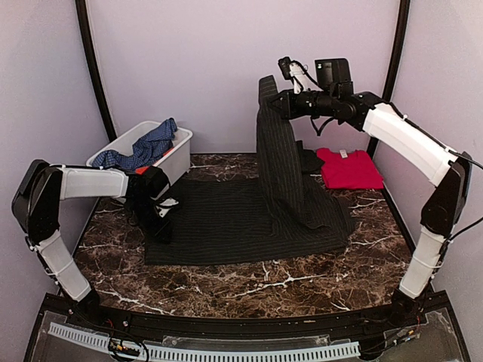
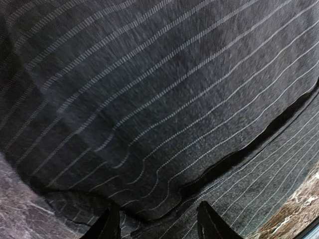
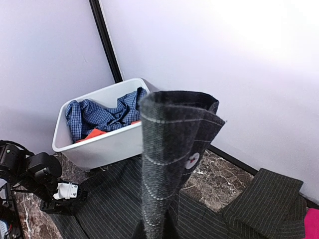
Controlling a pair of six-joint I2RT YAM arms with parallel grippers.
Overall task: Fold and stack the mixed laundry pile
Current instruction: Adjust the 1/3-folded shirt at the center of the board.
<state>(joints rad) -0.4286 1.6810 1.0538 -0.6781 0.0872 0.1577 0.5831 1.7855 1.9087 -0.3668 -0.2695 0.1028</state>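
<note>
1. The pinstriped shirt (image 1: 226,219), dark charcoal, is spread across the middle of the worktop (image 1: 264,279). Most of it lies flat, but its right side is hauled up into a tall hanging column.
2. Up top, the right claw (image 1: 276,102) is clamped tight on that raised part of the shirt. From its own wrist camera the cloth rises straight out of the grip and hides the fingers.
3. Down on the left, the left claw (image 1: 161,205) sits at the shirt's left edge. Its wrist view shows the two fingertips (image 2: 107,225) standing apart, roughly half wide, either side of a hem. I can see no pinch there yet.
4. The red cloth (image 1: 349,167) lies flat at the far right of the worktop and looks already folded.
5. The blue checked garment (image 1: 147,147) and the orange piece (image 3: 92,134) sit crumpled in the white bin (image 1: 179,158) at the far left.
6. The step in hand, as I read it, is folding the shirt: one side is lifted to carry over while the other side gets anchored.
7. The next move calls for the left claw to close on that hem, or pin it down, so the cloth doesn't drag. Then the right claw wants to sweep its raised flap leftward and lay it flat with the edges lined up.
8. It's early days overall, I'd say: one piece done, one under way, two waiting in the bin.
</note>
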